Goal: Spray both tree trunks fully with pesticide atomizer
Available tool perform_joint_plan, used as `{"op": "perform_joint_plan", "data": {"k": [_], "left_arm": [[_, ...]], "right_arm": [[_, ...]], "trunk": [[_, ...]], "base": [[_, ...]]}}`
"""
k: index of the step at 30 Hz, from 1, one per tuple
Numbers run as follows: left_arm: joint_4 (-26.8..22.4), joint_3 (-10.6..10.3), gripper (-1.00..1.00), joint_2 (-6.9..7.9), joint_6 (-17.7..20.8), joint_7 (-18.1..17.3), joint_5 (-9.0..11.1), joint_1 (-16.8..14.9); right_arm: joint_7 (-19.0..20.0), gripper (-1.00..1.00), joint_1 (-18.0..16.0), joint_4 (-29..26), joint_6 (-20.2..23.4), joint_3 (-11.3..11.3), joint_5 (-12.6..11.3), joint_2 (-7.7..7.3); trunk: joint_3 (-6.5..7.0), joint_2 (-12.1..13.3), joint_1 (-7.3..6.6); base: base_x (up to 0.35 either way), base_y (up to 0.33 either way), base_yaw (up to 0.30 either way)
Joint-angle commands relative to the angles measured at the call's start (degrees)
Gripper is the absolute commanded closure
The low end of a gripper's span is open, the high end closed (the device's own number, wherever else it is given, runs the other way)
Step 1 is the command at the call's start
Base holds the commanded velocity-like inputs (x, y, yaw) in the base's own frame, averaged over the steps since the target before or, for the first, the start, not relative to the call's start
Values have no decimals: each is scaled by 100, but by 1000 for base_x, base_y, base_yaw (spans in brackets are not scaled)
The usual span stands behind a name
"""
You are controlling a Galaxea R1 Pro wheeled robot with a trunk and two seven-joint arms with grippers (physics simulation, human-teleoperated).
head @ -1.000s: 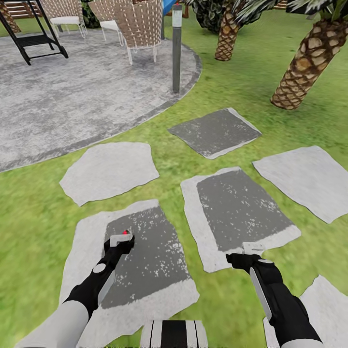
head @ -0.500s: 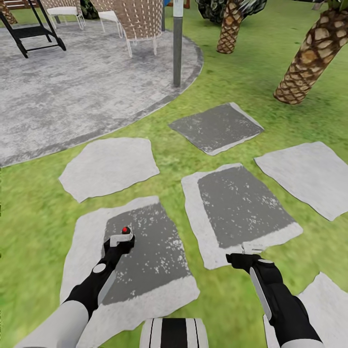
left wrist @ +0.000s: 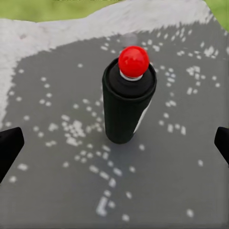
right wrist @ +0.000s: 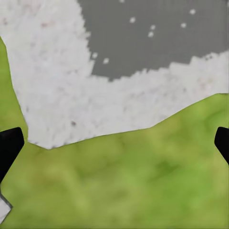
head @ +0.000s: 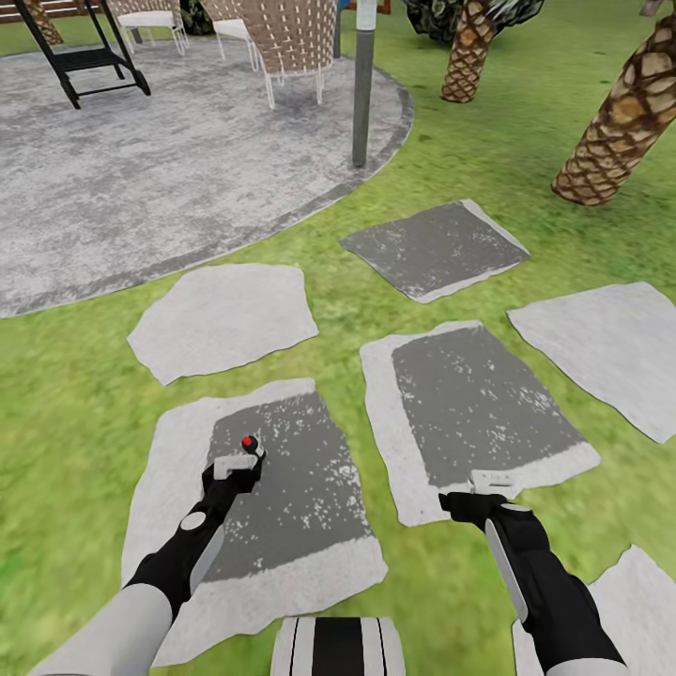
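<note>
- The sprayer [left wrist: 126,105], a slim black can with a red ball on top, stands upright on the dark middle of a stepping stone [head: 282,526]. In the head view it sits at about 11 o'clock, just beyond the left gripper [head: 239,458].
- The left gripper is spread wide. In the left wrist view its fingertips flank the can and are well apart from it, so nothing is pinched yet.
- The right gripper [head: 490,481] is also spread and holds nothing. It hangs over the edge of another stone, above the grass [head: 56,422].
- Main risk: the can is narrow and top-heavy, so a fingertip arriving off-centre would probably tip it or send it rolling across the stone.
- Closing too high would press on the red ball, and the can could squirt early or slip out of the grip.
- Coming down too far could jam the fingertips against the hard stone.
- If the base moves during the reach, the alignment would be lost.
- A lamp post [head: 362,94] at 12 o'clock and a palm trunk [head: 620,122] at 2 o'clock could get in the way when driving on.
</note>
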Motion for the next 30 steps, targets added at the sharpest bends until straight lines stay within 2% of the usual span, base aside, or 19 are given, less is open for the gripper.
{"op": "perform_joint_plan", "data": {"k": [1, 11, 17, 30], "left_arm": [[0, -1, -100, 0, 0, 0, 0, 0], [0, -2, -100, 0, 0, 0, 0, 0], [-1, -2, -100, -3, 0, 0, 3, 0], [-2, -10, -100, -16, 0, 0, 9, 0]], "right_arm": [[0, -100, 0, 0, 0, 0, 0, -1], [0, -100, 1, 0, 0, 0, 0, 1], [0, -100, 1, 0, 2, 0, 1, 3], [0, -100, 0, 0, 0, 0, 0, 3]], "trunk": [[0, 0, 0], [0, 0, 0], [0, 0, 0], [0, 0, 0]], "base": [[0, -33, 3], [48, -178, 17], [5, -17, 155], [98, -1, 11]]}}
